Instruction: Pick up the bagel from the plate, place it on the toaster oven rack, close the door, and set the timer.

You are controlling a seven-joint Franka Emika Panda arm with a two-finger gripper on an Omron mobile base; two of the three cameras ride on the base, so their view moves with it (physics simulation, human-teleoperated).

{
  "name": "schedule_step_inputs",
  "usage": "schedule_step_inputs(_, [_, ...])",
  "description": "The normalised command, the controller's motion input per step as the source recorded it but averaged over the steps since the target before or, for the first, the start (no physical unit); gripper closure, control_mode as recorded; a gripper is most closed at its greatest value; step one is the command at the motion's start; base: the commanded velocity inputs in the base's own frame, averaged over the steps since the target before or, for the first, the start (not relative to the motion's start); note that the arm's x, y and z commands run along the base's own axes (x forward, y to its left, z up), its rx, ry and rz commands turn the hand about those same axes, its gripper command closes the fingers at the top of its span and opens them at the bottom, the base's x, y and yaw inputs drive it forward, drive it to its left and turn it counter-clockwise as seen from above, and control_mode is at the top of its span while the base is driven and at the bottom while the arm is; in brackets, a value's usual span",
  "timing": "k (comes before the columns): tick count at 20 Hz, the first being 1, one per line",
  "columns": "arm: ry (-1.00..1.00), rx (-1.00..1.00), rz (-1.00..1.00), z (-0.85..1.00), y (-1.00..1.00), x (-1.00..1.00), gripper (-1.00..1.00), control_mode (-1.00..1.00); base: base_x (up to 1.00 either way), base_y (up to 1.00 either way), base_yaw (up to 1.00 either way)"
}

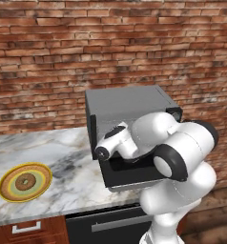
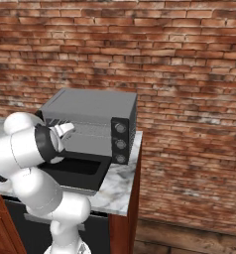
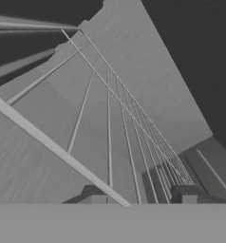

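**Desk:** What do the fingers look like from your console?

**Operator:** In the hand view I see two dark fingers point(image 3: 186, 193) rising at the bottom edge, set apart with nothing between them. Just beyond them runs the toaster oven rack point(image 3: 116, 118), its silver wires fanning away across the grey cavity floor. My hand is empty and at the mouth of the oven.

**Desk:** And the bagel?

**Operator:** The bagel point(image 1: 24, 182) sits in the middle of the plate point(image 1: 5, 191), out on the marble counter point(image 1: 67, 162) well to the left of the toaster oven point(image 1: 129, 102). The door point(image 2: 75, 171) lies folded down flat, and my arm reaches over it.

**Desk:** What worries you from here?

**Operator:** Three things, in my judgement. First, the fingers are close to the rack wires; a careless pull-out could snag one and drag the rack off its rails. Second, my forearm hangs over the open door, so swinging left too low could knock it. Third, the bagel is small and ring-shaped: if I close off-centre on it, it could pivot or skid across the plate, perhaps shoving the plate toward the counter edge.

**Desk:** The timer?

**Operator:** The knobs point(image 2: 120, 144) run down the oven's right side, untouched for now.
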Motion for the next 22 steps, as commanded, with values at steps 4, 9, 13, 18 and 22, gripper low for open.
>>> schedule_step_inputs(4, [0.21, 0.0, 0.0, -0.03, 0.05, -0.19, 1.0, -1.0, 0.0, 0.0, 0.0])
schedule_step_inputs(9, [0.22, 0.0, 0.0, -0.06, 0.04, -0.44, 1.0, -1.0, 0.0, 0.0, 0.0])
schedule_step_inputs(13, [0.13, 0.0, 0.0, -0.17, 0.06, -0.62, 1.0, -1.0, 0.0, 0.0, 0.0])
schedule_step_inputs(18, [0.11, 0.0, 0.0, -0.27, 0.06, -0.7, 1.0, -1.0, 0.0, 0.0, 0.0])
schedule_step_inputs(22, [0.12, 0.0, 0.0, -0.33, 0.06, -0.79, 1.0, -1.0, 0.0, 0.0, 0.0])
